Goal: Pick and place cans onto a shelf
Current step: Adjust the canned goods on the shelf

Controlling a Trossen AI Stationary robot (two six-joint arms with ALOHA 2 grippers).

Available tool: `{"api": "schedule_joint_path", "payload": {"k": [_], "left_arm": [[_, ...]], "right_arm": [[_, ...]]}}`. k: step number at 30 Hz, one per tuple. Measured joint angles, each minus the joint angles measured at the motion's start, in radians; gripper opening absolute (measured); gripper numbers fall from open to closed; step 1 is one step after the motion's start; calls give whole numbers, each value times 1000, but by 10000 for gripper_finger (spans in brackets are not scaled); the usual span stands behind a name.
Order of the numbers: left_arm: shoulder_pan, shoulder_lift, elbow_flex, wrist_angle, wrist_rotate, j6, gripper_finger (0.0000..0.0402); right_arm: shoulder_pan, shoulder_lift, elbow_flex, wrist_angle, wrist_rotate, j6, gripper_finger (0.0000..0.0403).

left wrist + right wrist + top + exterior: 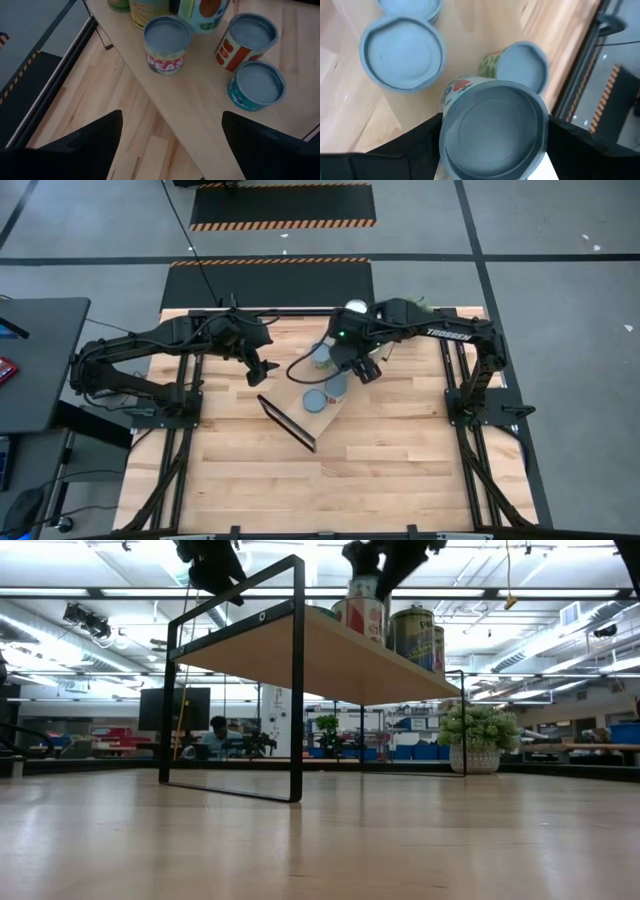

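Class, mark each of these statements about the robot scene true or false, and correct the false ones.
1. The right gripper has its fingers on either side of a can. True.
2. The left gripper holds a can. False: its fingers are open and empty, above the shelf edge.
3. Several cans stand on top of the shelf. True: the left wrist view shows a can labelled PEAS and a teal can on it.
4. The potted plant stands on the shelf. False: in the low view it sits down at table level, beyond the shelf.
5. The shelf lies square with the table's edges. False: in the high view it lies at a slant.
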Motion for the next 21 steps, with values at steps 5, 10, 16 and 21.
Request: {"api": "schedule_joint_path", "payload": {"k": [5, 10, 16, 21], "left_arm": [[1, 0, 0, 0, 24, -2, 348], [-3, 0, 0, 0, 82, -6, 348], [-53, 13, 0, 44, 174, -23, 348], [-153, 79, -1, 134, 191, -34, 348]], "right_arm": [[6, 0, 67, -3, 28, 9, 310], [30, 0, 117, -2, 42, 30, 310], [72, 0, 121, 18, 48, 55, 310], [82, 0, 122, 41, 173, 105, 310]]}}
